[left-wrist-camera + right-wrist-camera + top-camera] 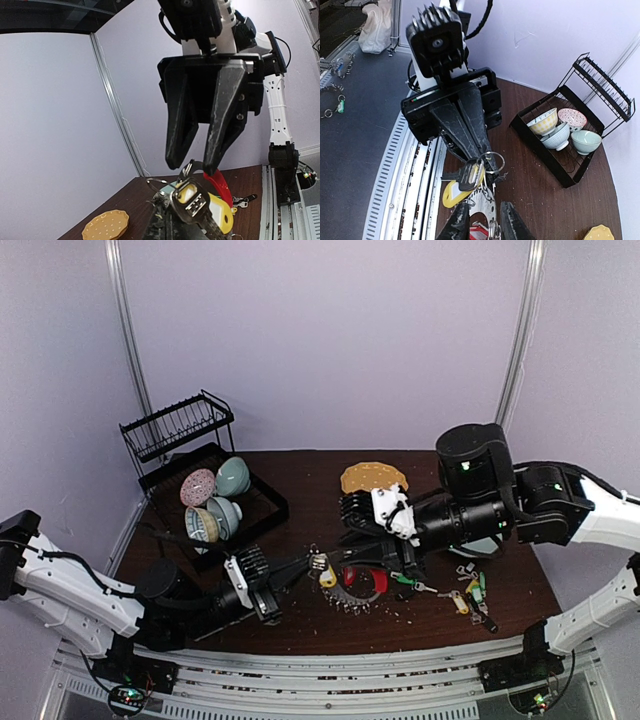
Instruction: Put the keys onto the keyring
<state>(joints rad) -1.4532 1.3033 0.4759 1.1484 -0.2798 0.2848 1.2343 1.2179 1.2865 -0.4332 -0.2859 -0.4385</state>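
My left gripper [300, 566] is shut on a silver key with a yellow tag [326, 577] and holds it up to the keyring [362, 585]. In the left wrist view the key [196, 204] sits at my fingertips, just under the right gripper [192, 164]. The right gripper [352, 554] straddles the keyring's dark band, and the red arc [218, 183] stands on edge beside it. In the right wrist view the keyring's pale band [482, 206] lies between my right fingers [459, 224], with the key and yellow tag [454, 193] hanging from the left gripper [487, 152]. Several other keys [470, 592] lie loose at the right.
A black dish rack [200, 490] holding several bowls stands at the back left and also shows in the right wrist view [570, 135]. A round yellow dotted plate [373, 477] lies at the back centre. The table's near edge and metal rails run below the arms.
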